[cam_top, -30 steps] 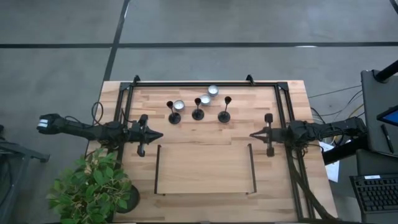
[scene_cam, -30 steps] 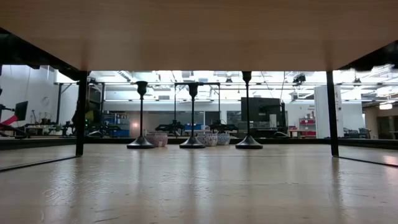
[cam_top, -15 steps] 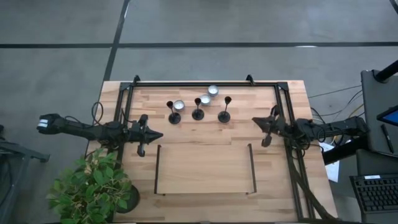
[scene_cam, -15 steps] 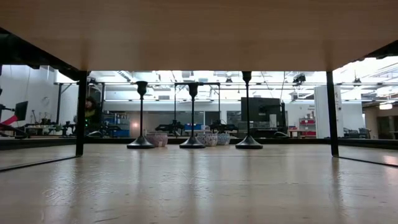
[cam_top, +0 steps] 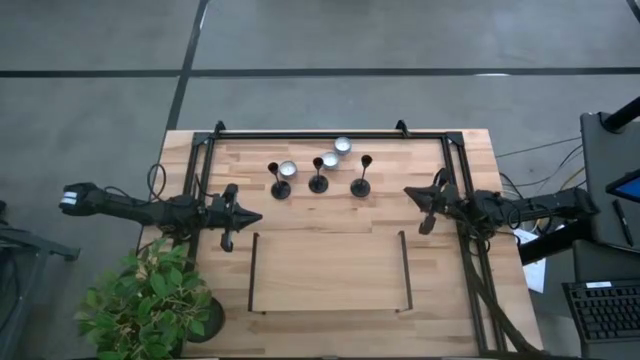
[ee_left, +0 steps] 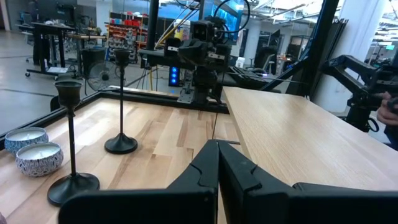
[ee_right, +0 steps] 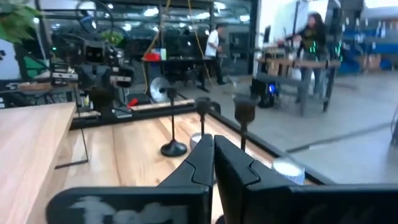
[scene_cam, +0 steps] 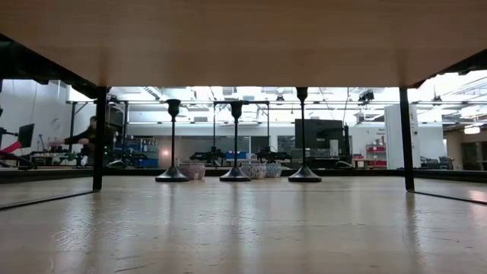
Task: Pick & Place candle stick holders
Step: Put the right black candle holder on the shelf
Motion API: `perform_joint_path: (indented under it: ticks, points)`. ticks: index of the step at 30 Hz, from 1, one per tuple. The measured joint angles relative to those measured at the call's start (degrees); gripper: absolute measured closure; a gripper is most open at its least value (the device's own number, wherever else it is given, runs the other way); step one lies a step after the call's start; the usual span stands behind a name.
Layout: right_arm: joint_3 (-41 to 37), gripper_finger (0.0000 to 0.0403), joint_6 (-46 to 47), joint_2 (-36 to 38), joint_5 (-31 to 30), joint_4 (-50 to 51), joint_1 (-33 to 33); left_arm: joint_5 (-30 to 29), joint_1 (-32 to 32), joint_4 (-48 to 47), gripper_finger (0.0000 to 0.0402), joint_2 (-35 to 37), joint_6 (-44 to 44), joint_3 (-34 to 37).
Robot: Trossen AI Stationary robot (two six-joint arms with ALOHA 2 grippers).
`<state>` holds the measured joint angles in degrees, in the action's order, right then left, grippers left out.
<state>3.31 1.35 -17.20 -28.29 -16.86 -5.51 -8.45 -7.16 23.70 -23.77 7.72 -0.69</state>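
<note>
Three black candle stick holders (cam_top: 280, 185), (cam_top: 318, 182), (cam_top: 361, 185) stand upright on their round bases in a row at the table's far middle. They also show in the low view (scene_cam: 173, 144), (scene_cam: 236, 144), (scene_cam: 303, 137). My left gripper (cam_top: 252, 216) is shut and empty at the table's left, level with the wood, pointing right. My right gripper (cam_top: 408, 192) is shut and empty at the table's right, pointing left toward the right-hand holder, a short way from it. The right wrist view shows all three holders (ee_right: 173, 121), (ee_right: 203, 112), (ee_right: 244, 118) beyond its fingers (ee_right: 213, 155).
Three white tealights in silver cups (cam_top: 288, 169), (cam_top: 330, 160), (cam_top: 343, 145) sit among and behind the holders. A thin black wire frame (cam_top: 252, 270) borders the near middle. A black rail frame (cam_top: 320, 134) rings the far half. A potted plant (cam_top: 150, 300) stands at the near left corner. People show in the room (ee_right: 311, 37).
My right gripper has swung toward the table's far edge and turned a little toward the right-hand holder, staying shut. The holders and my left gripper have kept still.
</note>
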Motion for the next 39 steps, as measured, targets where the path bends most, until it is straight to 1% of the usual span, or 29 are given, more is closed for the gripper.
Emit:
perform_joint_path:
  ticks: [4, 8, 10, 14, 16, 18, 22, 24, 28, 32, 39]
  points:
    - [1.5, 0.0362, 3.8, -4.9, 2.0, 0.4, 3.0, 0.0, 0.0, 0.0, 0.0401, 0.0, 0.0, 0.0]
    - [5.2, 0.0311, 4.1, -13.7, 6.4, 0.4, 9.5, 0.0, 0.0, 0.0, 0.0401, 0.0, 0.0, 0.0]
    - [7.9, 0.0281, 4.1, -18.6, 10.7, 0.4, 13.8, 0.0, 0.0, 0.0, 0.0401, 0.0, 0.0, 0.0]
    - [14.2, 0.0227, 2.8, -29.1, 21.3, 0.3, 21.9, 0.0, 0.0, 0.0, 0.0401, 0.0, 0.0, 0.0]
    - [16.9, 0.0210, 2.8, -34.7, 25.7, 0.5, 25.6, 0.0, 0.0, 0.0, 0.0401, 0.0, 0.0, 0.0]
    - [19.5, 0.0199, 2.7, -40.0, 28.5, 0.5, 28.4, 0.0, 0.0, 0.0, 0.0401, 0.0, 0.0, 0.0]
    - [23.6, 0.0187, 1.6, -49.3, 28.9, 0.8, 31.3, 0.0, 0.0, 0.0, 0.0401, 0.0, 0.0, 0.0]
    - [25.3, 0.0184, 1.3, -52.8, 29.0, 1.3, 31.5, 0.0, 0.0, 0.0, 0.0401, 0.0, 0.0, 0.0]
    - [28.0, 0.0184, -0.8, -58.4, 31.8, 1.6, 31.1, 0.0, 0.0, 0.0, 0.0401, 0.0, 0.0, 0.0]
    - [30.0, 0.0189, -0.9, -61.9, 31.4, 1.4, 31.2, 0.0, 0.0, 0.0, 0.0401, 0.0, 0.0, 0.0]
    - [31.1, 0.0211, 3.4, -64.3, 31.3, -2.4, 31.2, 0.0, 0.0, 0.0, 0.0401, 0.0, 0.0, 0.0]
